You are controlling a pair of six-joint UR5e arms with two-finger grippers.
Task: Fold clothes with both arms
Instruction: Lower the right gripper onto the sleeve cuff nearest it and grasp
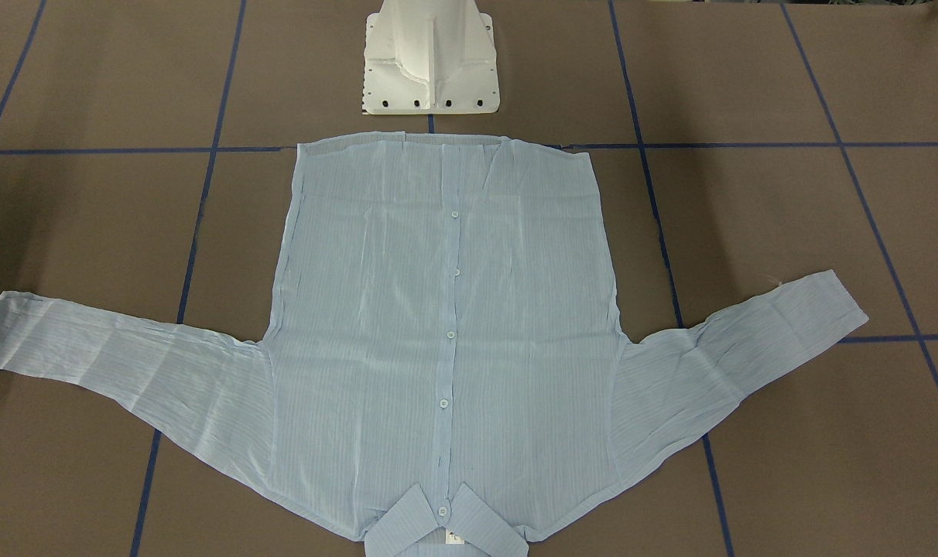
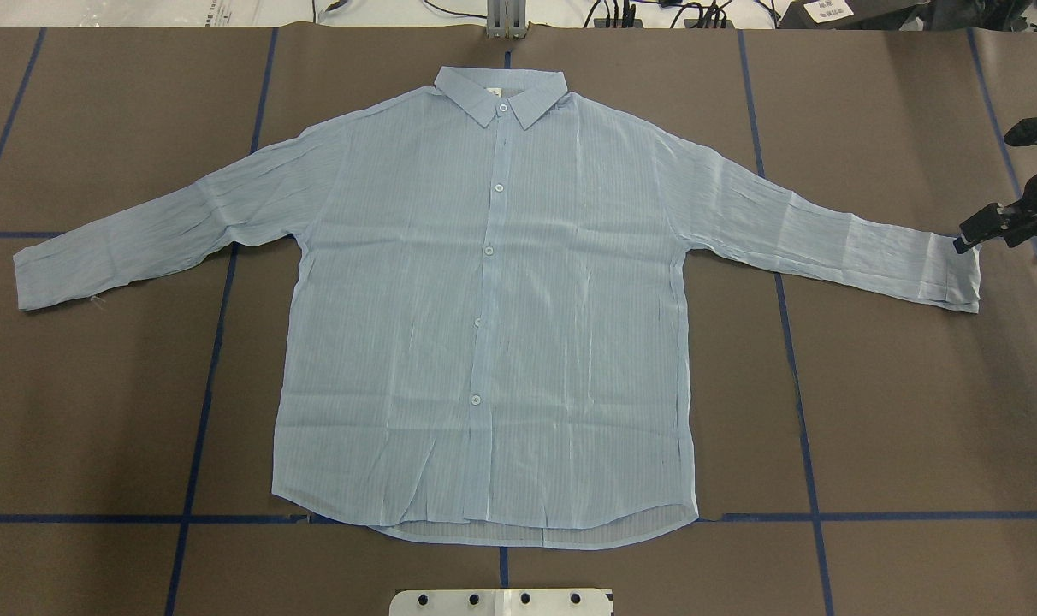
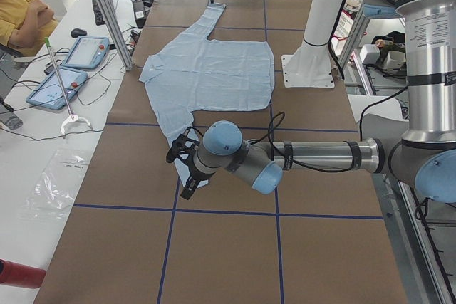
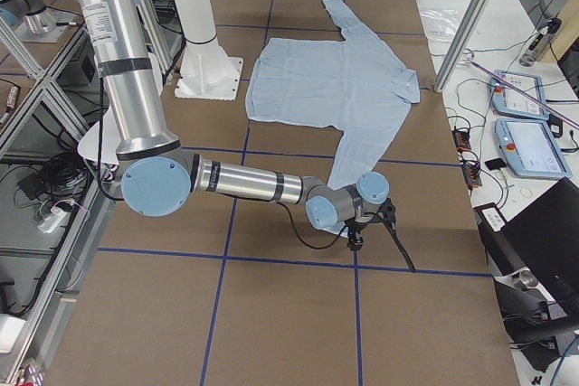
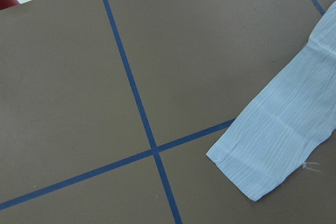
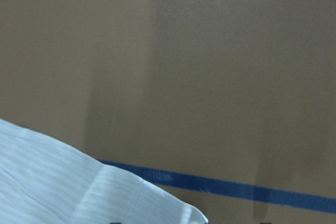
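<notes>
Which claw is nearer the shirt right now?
Right. The right claw is at the edge of the shirt, by one cuff; the left claw hangs near the other cuff, seemingly higher above the fabric.

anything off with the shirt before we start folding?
Nothing major. The shirt lies flat and buttoned, spread out, with its collar away from the robot. Only oddity: the cuff on the robot's left is fraying, a thread sticking out. Fabric is wrinkled throughout.

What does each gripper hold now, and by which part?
The left gripper holds nothing; the cuff near it lies free. The right gripper touches the other cuff at its corner; it doesn't hold it yet.
</notes>
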